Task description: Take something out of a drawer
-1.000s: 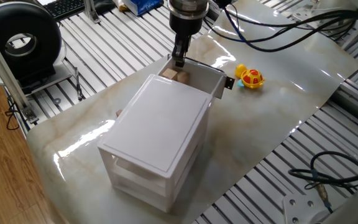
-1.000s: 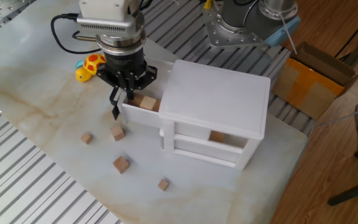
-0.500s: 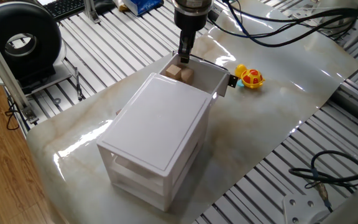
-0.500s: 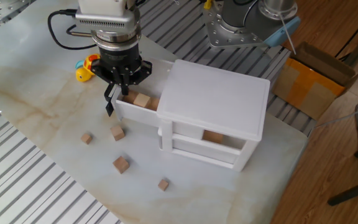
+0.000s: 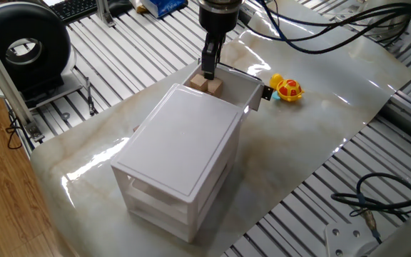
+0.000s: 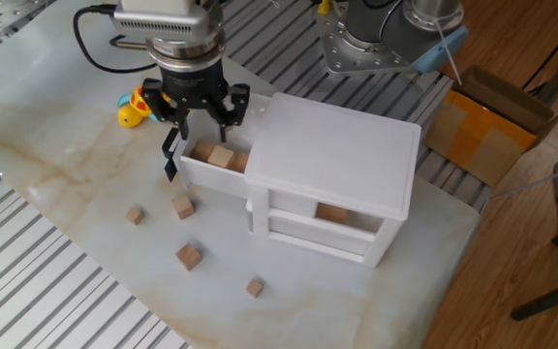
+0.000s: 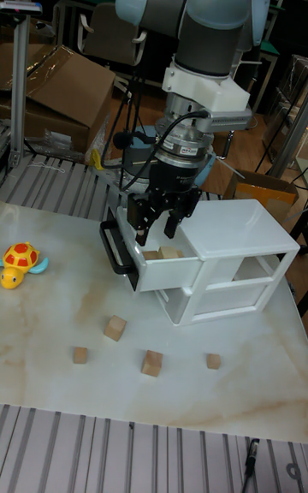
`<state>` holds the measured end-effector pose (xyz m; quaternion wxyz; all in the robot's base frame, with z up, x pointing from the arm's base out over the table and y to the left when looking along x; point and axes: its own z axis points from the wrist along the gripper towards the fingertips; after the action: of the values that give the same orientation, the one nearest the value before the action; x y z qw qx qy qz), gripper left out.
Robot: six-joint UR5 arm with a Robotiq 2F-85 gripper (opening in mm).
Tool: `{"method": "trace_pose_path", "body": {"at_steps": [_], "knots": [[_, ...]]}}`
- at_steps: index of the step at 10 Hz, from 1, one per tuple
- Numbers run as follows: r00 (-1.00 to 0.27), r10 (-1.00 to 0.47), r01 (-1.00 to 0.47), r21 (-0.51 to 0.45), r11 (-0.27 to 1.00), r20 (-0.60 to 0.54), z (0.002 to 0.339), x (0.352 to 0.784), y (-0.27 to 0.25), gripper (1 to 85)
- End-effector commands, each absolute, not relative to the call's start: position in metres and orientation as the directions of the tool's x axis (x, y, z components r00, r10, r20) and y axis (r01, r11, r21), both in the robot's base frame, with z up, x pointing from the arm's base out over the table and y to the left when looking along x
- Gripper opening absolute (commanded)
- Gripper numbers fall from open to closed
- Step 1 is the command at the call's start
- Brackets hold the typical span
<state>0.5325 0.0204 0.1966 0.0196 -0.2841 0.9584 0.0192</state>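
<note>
The drawer (image 6: 207, 180) is the top one of the white two-drawer box (image 6: 342, 155) and stands pulled out, its black tab (image 6: 170, 158) facing the table's left. At least three wooden blocks (image 6: 217, 156) lie inside it. My gripper (image 6: 201, 132) hangs just above the drawer's opening, open, its fingers spread over the blocks with nothing between them. One fixed view shows the gripper (image 5: 208, 71) directly over the blocks (image 5: 205, 84). In the tall view the gripper (image 7: 156, 233) sits above the drawer (image 7: 159, 274) and the blocks (image 7: 168, 252).
Several loose wooden blocks (image 6: 189, 255) lie on the table in front of the box. A yellow and red toy turtle (image 6: 138, 105) sits to the left of the drawer. Something brown (image 6: 332, 213) shows through the upper opening in the box's side. A cardboard box (image 6: 497, 131) stands off the table's right.
The gripper has risen a little over the drawer and its fingers have spread from nearly together to open. The drawer has come out slightly further.
</note>
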Motion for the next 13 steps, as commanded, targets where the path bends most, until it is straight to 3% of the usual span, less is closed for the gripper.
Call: {"method": "trace_pose_path", "body": {"at_steps": [1, 7, 13], "knots": [[-0.863, -0.501, -0.504, 0.07, 0.861, -0.064, 0.2, 0.532, 0.035, 59.0], [-0.909, -0.41, -0.416, 0.108, 0.903, -0.073, 0.19, 0.54, 0.051, 58.3], [-0.907, -0.415, -0.42, 0.066, 0.905, -0.077, 0.169, 0.542, 0.051, 56.7]]}}
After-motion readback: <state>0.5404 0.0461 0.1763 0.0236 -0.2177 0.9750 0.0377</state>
